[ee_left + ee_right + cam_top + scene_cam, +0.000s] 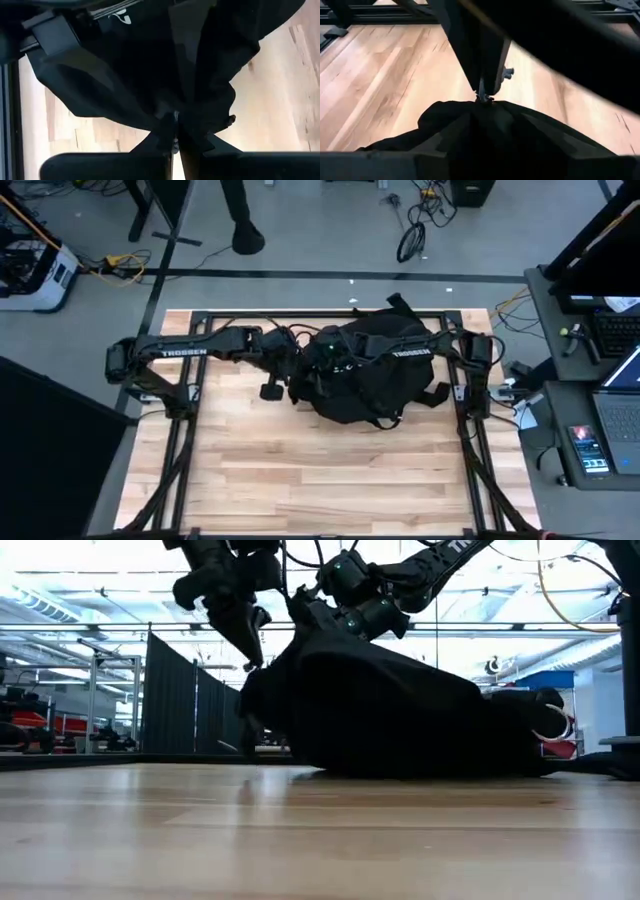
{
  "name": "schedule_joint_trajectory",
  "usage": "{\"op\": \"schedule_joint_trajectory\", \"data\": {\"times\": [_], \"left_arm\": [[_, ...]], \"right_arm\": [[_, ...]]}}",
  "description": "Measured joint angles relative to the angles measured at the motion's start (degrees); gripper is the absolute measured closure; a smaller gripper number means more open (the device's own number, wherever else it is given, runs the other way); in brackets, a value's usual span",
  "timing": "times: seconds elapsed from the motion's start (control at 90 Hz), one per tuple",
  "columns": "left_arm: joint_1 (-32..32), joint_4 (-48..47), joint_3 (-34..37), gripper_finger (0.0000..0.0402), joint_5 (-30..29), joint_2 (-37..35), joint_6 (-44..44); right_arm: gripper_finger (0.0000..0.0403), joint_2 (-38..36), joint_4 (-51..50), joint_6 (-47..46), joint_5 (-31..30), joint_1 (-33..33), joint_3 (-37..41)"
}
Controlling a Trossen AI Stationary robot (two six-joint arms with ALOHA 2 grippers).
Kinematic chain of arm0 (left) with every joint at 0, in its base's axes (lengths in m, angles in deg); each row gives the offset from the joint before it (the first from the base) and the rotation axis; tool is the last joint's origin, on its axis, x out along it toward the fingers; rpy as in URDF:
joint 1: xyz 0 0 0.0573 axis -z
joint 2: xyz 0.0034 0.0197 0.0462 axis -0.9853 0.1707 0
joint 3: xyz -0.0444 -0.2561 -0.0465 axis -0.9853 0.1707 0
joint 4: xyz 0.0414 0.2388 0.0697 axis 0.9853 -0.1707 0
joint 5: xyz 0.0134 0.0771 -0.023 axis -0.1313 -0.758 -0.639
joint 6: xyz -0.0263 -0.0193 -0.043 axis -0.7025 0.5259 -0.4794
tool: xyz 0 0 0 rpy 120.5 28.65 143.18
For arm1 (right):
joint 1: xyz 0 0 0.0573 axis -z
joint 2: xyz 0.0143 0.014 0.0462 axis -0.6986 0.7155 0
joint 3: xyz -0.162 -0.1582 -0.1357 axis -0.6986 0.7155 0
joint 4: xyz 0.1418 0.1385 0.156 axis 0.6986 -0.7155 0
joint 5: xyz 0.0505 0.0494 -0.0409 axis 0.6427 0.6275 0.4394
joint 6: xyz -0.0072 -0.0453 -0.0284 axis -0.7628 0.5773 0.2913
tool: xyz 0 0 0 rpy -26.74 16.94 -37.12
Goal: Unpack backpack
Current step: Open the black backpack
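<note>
While both arms crowd over the backpack [365, 375], the job looks to be at its opening stage: getting the bag's mouth apart before anything can come out. No contents lie on the table [300, 470] yet, so I judge the unpacking barely begun.

Nearest in the left wrist view, the left gripper [172, 131] is clenched on a fold of black cloth, the fabric bunching into a peak where the fingertips meet; a small metal piece shows there, perhaps a zip pull, though I cannot be sure. The right wrist view shows the right gripper [482, 97] with the same cloth between its fingers, its jaws wide apart. From the low camera the two grippers sit close together at the bag's raised end, that end lifted while the rest slumps on the wood.

Next, I think, the grippers must draw apart, or one must hold firm while the other runs along the seam, so that the opening widens. Soft cloth may slide out of a pinch, and the whole bag may drag instead of opening, since nothing pins it down.

Seen from above, the bag lies at the table's far middle, between the two arm bases. It is a large, rounded, black fabric thing, limp and creased, with straps trailing toward the right and some white lettering on the cloth, too small to read.
</note>
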Motion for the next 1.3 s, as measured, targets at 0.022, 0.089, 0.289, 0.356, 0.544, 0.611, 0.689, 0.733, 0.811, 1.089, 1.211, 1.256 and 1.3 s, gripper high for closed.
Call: {"op": "schedule_joint_trajectory", "data": {"times": [0.022,0.089,0.289,0.356,0.544,0.611,0.689,0.733,0.811,1.089,1.211,1.256,1.3], "left_arm": [[0.0,0.1,0.1,0.0401,0.0,0.0,0.0],[0.0,0.1,0.3,0.0401,0.0,0.0,-0.1],[0.0,-0.5,0.3,0.0401,0.0,0.0,-0.3],[0.0,-0.6,0.3,0.0401,0.0,0.0,-0.5],[0.0,-0.9,0.0,0.0401,0.0,0.0,-0.6],[0.0,-1.1,-0.2,0.0401,0.0,0.0,-0.6],[0.0,-1.1,-0.2,0.0401,0.0,0.0,-0.6],[0.0,-1.2,-0.3,0.0401,0.0,0.0,-0.5],[0.0,-0.9,-0.3,0.0401,0.0,0.0,-0.5],[0.0,-1.0,-0.3,0.0401,-0.1,0.0,-0.6],[0.0,-1.9,-0.4,0.0401,-0.1,0.0,-0.8],[0.0,-2.2,-0.4,0.0401,-0.7,0.0,-2.4],[0.0,-2.3,-0.4,0.0401,-1.7,0.0,-5.6]], "right_arm": [[0.0248,0.0,0.1,0.0,0.0,-0.1,0.0],[0.0248,0.0,0.7,0.0,-0.1,-0.3,0.0],[0.0248,0.1,2.9,-1.2,4.6,-0.5,0.0],[0.0248,0.1,3.8,-2.3,6.5,-0.2,0.0],[0.0248,1.5,5.1,-2.0,3.8,-0.3,0.0],[0.0248,2.6,7.4,-3.5,3.5,-0.3,0.0],[0.0248,3.5,10.0,-4.5,3.4,-0.3,0.0],[0.0249,3.6,10.6,-4.7,3.2,-0.4,0.0],[0.0260,3.6,11.2,-4.4,2.9,-0.4,0.0],[0.0391,3.3,7.4,-0.8,3.1,0.2,-0.1],[0.0401,2.2,5.7,0.0,2.9,0.2,-0.1],[0.0401,1.7,5.1,0.2,2.8,0.2,-0.1],[0.0402,0.9,4.2,0.5,2.6,0.3,-0.1]]}}
